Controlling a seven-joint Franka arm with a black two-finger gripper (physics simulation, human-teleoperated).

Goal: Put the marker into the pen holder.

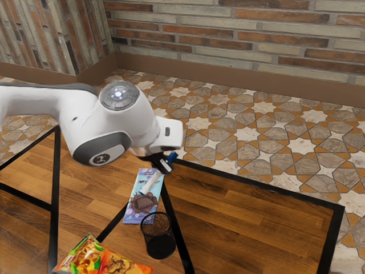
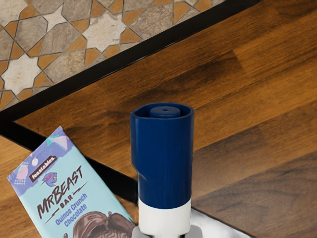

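Marker [image 1: 151, 184] gripped between the fingers [image 1: 163, 164], tilted, blue cap [image 1: 172, 156] above them, white barrel slanting down below, apart from the upright black pen holder [image 1: 158, 242].

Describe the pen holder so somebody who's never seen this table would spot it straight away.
On the wooden table with black edging, find the flat pale-blue chocolate bar and the orange-and-yellow snack bag. Near both is the pen holder, a black, round, open-topped cup, standing upright while those two neighbours lie down.
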